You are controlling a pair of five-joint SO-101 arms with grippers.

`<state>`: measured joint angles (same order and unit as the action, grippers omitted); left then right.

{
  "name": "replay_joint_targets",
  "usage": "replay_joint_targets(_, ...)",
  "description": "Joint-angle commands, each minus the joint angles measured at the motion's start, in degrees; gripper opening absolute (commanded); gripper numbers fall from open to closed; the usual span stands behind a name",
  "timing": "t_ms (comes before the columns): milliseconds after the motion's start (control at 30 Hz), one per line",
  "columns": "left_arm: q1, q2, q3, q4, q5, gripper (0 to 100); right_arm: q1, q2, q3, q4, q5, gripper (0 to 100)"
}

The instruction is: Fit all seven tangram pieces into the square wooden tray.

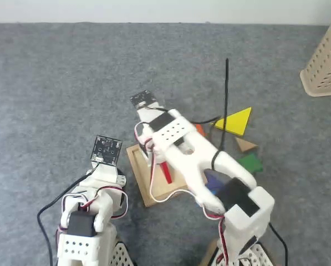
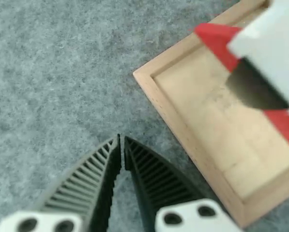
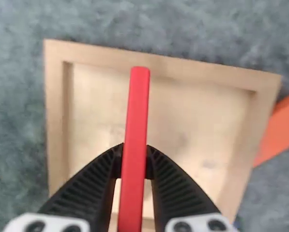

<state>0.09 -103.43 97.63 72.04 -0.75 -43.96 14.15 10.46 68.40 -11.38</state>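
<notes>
My right gripper (image 3: 134, 149) is shut on a red tangram piece (image 3: 138, 106), held on edge above the floor of the square wooden tray (image 3: 54, 111). From above, the red piece (image 1: 167, 173) hangs under the right arm over the tray (image 1: 140, 183). Just off the tray's corner (image 2: 146, 77), my left gripper (image 2: 121, 141) rests shut and empty over the grey carpet. A yellow triangle (image 1: 235, 121), a tan triangle (image 1: 245, 145), a green piece (image 1: 250, 163), an orange piece (image 1: 199, 130) and a blue piece (image 1: 214, 177) lie on the carpet on the tray's far side from the left arm.
A cream perforated basket (image 1: 325, 61) stands at the back right. A black cable (image 1: 227, 100) rises above the loose pieces. An edge of the orange piece (image 3: 280, 130) lies just outside the tray rim. Open carpet spreads to the left and back.
</notes>
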Motion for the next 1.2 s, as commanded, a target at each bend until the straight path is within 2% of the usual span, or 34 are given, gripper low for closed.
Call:
replay_joint_targets(0,-0.4,-1.2,-1.1,0.4,0.4,1,-2.7,-0.7,-3.6,-1.1,-2.4,0.9)
replay_joint_targets(200,-0.4,-1.2,-1.1,0.4,0.4,1,-6.6,-0.2,-3.6,-1.0,-2.3,1.4)
replay_joint_targets(400,-0.4,-1.2,-1.1,0.4,0.4,1,-6.7,0.0,-3.3,-0.2,-2.1,19.1)
replay_joint_targets(467,-0.4,-1.2,-1.1,0.4,0.4,1,-6.3,-0.4,-3.4,1.2,-2.1,22.1)
replay_joint_targets(767,-0.4,-1.2,-1.1,0.4,0.4,1,3.9,-0.6,-3.4,1.8,-2.1,20.2)
replay_joint_targets(1167,-0.4,-1.2,-1.1,0.4,0.4,1,-0.4,0.1,-3.3,2.4,0.3,20.2)
